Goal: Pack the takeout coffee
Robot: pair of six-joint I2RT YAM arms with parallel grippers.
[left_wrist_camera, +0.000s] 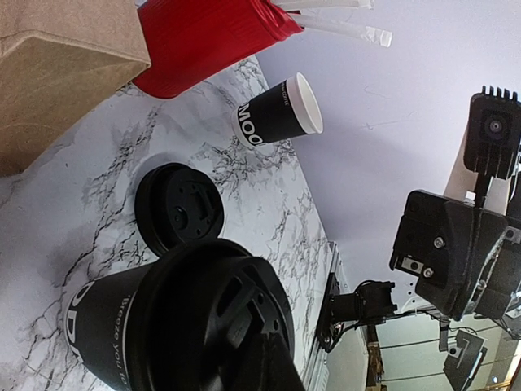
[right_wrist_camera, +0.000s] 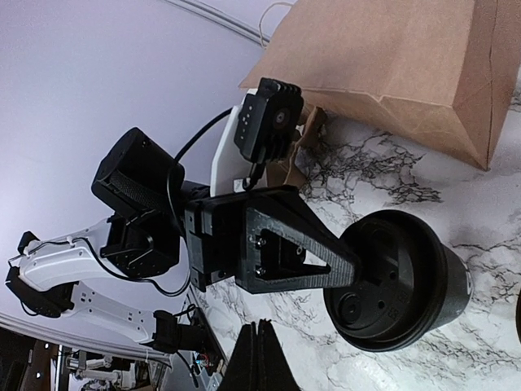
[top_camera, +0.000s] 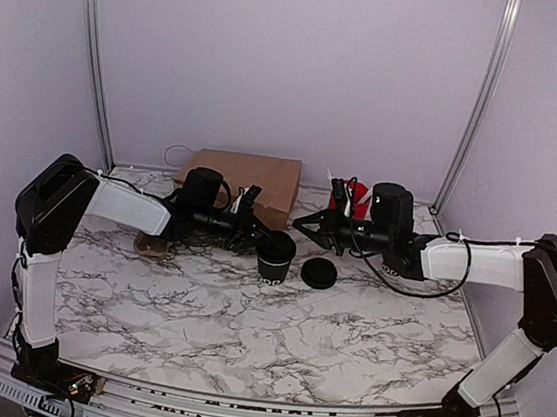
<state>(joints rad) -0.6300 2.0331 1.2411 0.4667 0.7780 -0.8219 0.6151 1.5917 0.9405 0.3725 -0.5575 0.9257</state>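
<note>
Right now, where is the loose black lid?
In the top view, the loose black lid lies flat on the marble table near its centre, just right of the lidded black cup.

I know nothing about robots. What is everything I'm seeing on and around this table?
paper bag: one, brown, back centre.
red cup: one, red, white sticks inside, right of the bag.
lidded cup: one, black, white lettering, centre.
open cup: one, black, white inside, near the red cup.
loose lid: one, black, right of the lidded cup.
cardboard piece: one, brown, left, in front of the bag.
table: one, marble-patterned.
left gripper: one, black, at the lidded cup.
right gripper: one, black, fingers together, facing it.
</note>
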